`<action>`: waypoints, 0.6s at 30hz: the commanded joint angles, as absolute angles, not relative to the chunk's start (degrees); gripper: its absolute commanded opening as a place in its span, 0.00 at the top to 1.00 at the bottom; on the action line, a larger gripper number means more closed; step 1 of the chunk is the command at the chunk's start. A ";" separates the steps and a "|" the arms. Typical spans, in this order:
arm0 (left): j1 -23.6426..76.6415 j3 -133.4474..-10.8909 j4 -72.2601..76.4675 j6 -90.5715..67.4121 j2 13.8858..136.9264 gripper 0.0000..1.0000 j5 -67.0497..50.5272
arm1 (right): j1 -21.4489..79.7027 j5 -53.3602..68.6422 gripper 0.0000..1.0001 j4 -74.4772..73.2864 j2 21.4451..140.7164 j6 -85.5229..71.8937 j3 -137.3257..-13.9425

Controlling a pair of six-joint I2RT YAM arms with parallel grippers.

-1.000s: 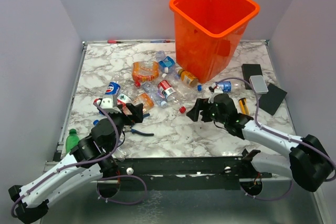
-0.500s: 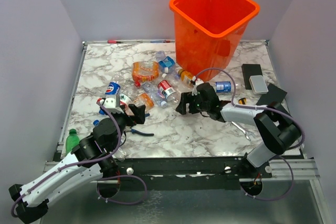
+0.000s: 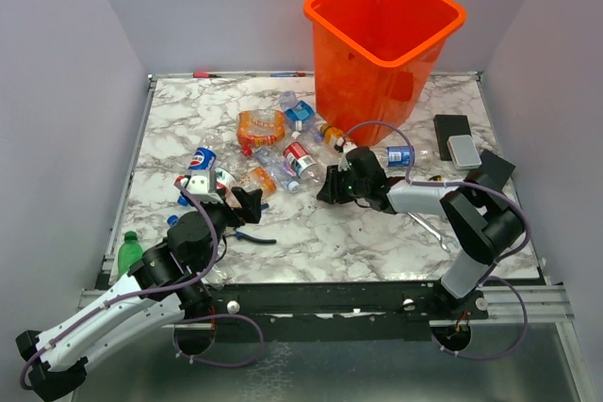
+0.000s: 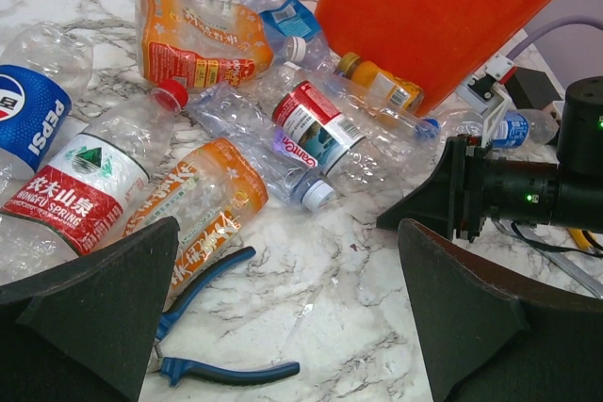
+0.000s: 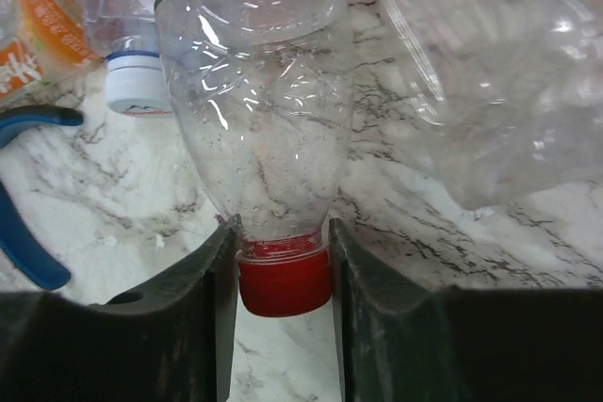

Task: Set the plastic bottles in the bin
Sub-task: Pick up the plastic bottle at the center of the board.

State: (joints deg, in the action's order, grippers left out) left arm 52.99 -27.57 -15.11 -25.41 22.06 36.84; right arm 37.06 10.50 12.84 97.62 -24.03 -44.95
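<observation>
Your right gripper (image 3: 328, 195) sits low among the plastic bottles (image 3: 283, 152) strewn over the marble-pattern table (image 3: 311, 237). The orange bin (image 3: 377, 72) stands upright just beyond, with grey walls around. Your left gripper (image 3: 247, 204) hovers by the left cluster.

From the left wrist, its fingers (image 4: 104, 298) are spread wide and hold nothing, above blue-handled pliers (image 4: 212, 327). Labels read "Pepsi" and "Nongfu Spring".

From the right wrist, your fingers (image 5: 212, 308) pinch the neck and cap of a red-capped bottle (image 5: 254, 120) lying on the marble.
</observation>
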 commanded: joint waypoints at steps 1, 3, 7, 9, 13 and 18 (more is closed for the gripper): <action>53.25 -27.50 -14.50 -24.44 21.92 0.01 35.91 | 37.40 13.28 0.72 13.47 96.69 -23.42 -44.95; 53.22 -27.51 -14.50 -24.48 21.89 0.01 35.94 | 37.44 13.99 0.83 12.11 94.04 -23.19 -43.83; 53.22 -27.67 -14.28 -23.84 21.83 0.01 36.48 | 37.44 17.32 0.99 6.90 83.86 -22.63 -41.06; 53.17 -27.97 -13.97 -23.13 21.61 0.01 36.91 | 37.42 19.99 0.99 1.07 78.21 -21.79 -41.24; 53.17 -29.74 -12.27 -20.16 20.97 0.01 35.46 | 37.46 24.07 0.99 -16.17 67.27 -19.56 -45.50; 53.17 -36.06 -9.95 -1.74 23.64 0.01 19.31 | 37.50 24.67 0.99 -38.39 60.30 -16.22 -54.47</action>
State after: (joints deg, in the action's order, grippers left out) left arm 52.99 -29.74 -13.91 -17.96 21.85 33.32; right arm 37.08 21.47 -15.88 63.77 -20.08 -48.01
